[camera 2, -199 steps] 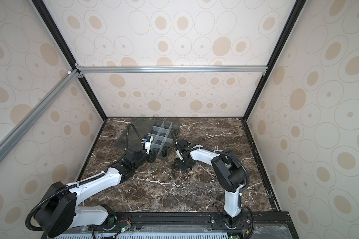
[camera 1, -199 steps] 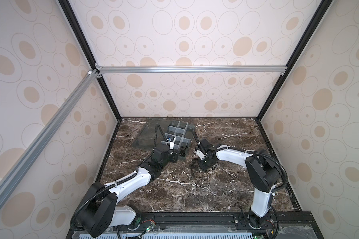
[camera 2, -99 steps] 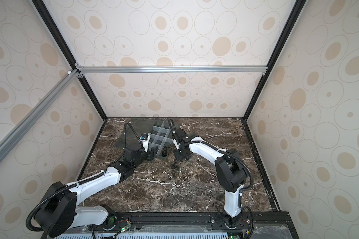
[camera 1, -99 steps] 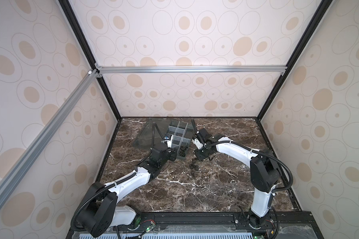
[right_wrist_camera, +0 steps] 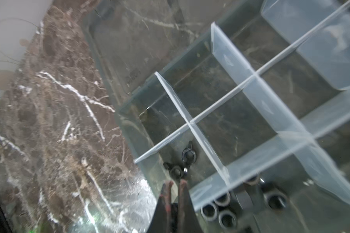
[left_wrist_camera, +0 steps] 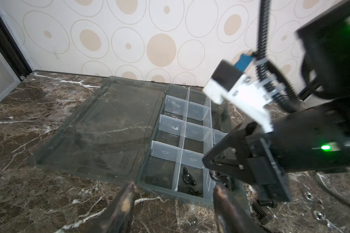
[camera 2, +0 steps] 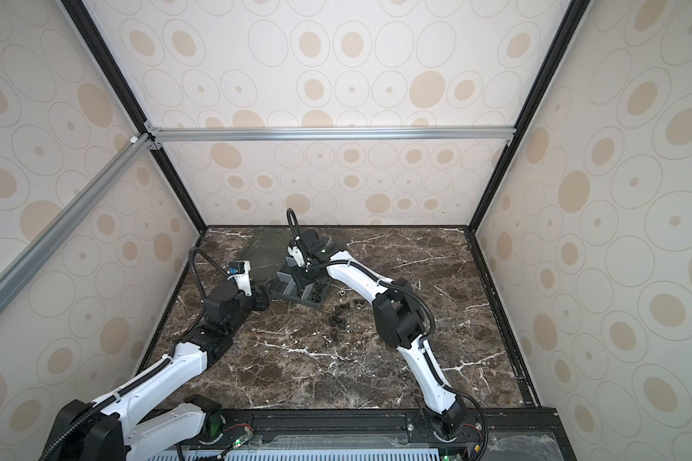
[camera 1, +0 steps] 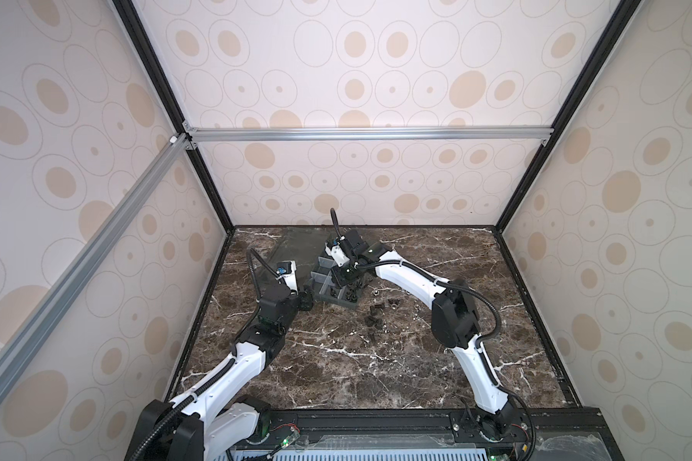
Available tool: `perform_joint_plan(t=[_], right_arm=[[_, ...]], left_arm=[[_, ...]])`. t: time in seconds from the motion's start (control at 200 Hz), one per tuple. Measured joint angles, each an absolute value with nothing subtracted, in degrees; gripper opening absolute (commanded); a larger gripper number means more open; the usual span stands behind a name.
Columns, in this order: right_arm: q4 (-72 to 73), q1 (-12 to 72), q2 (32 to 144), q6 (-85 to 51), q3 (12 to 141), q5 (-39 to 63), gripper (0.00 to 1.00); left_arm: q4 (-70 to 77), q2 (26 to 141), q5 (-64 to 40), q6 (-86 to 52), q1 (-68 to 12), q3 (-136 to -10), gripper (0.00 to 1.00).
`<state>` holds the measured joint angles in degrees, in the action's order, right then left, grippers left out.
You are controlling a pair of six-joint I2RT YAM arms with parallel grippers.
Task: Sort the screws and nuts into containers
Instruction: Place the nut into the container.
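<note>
The grey organizer box (camera 1: 319, 266) (camera 2: 285, 286) lies open at the back of the table, and its containers (left_wrist_camera: 194, 131) are divided by frosted walls. My right gripper (right_wrist_camera: 175, 184) (camera 1: 339, 284) is shut and hovers over the box's near cells. Whether anything tiny is pinched in it cannot be told. Black winged nuts (right_wrist_camera: 188, 155) (left_wrist_camera: 187, 177) lie in one near cell, and dark ring-shaped pieces (right_wrist_camera: 222, 211) lie in the neighbouring one. My left gripper (left_wrist_camera: 175, 201) (camera 1: 306, 299) is open at the box's near corner. Loose screws (camera 1: 374, 315) (left_wrist_camera: 261, 205) and silver nuts (left_wrist_camera: 308, 195) lie on the marble beside the box.
The box's flat clear lid (left_wrist_camera: 101, 131) (camera 1: 292, 247) lies open on the table toward the left wall. Patterned walls and black frame posts enclose the marble table (camera 1: 356, 371) on three sides. Both arms reach in from the front rail.
My right gripper has moved, still shut, from the loose pile on the table up and back to above the box's near cells. The left gripper has moved left, away from the box.
</note>
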<state>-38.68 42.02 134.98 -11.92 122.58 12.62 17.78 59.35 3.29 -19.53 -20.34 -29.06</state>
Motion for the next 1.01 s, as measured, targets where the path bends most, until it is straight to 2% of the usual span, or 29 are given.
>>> perform_joint_plan(t=[0.07,0.145,0.255,0.355,0.435,0.6,0.735,0.85,1.006], right_arm=[[-39.66,42.11,137.10,-12.12,124.73,12.93,0.07],[-40.10,42.11,138.04,-12.45,126.06,13.19,0.30],[-40.53,42.24,138.08,-12.40,127.20,13.52,0.44],[-40.18,42.37,137.23,-12.58,126.19,13.06,0.45],[-37.56,42.06,132.38,-12.78,118.61,12.21,0.44],[-29.10,39.94,111.04,-13.69,91.31,10.50,0.44],[-25.30,36.51,98.08,-14.04,78.17,9.19,0.42],[-24.62,34.24,95.37,-13.54,70.48,9.37,0.41],[-26.74,34.48,98.52,-10.72,64.93,10.70,0.40]], left_arm=[[17.63,58.43,2.76,-19.27,-20.38,-29.06,0.62],[17.54,58.15,2.26,-18.83,-20.43,-29.06,0.62],[17.45,58.52,1.34,-18.31,-20.64,-29.06,0.64],[17.47,59.40,0.89,-17.67,-21.45,-29.08,0.64],[17.34,60.31,0.93,-16.62,-23.18,-29.19,0.63],[17.17,63.00,0.73,-13.69,-28.29,-30.85,0.63],[17.67,66.28,-0.91,-11.64,-31.55,-32.03,0.60],[17.96,69.12,-1.96,-10.57,-32.71,-32.51,0.60],[17.93,71.16,-2.39,-10.07,-33.04,-32.64,0.60]])
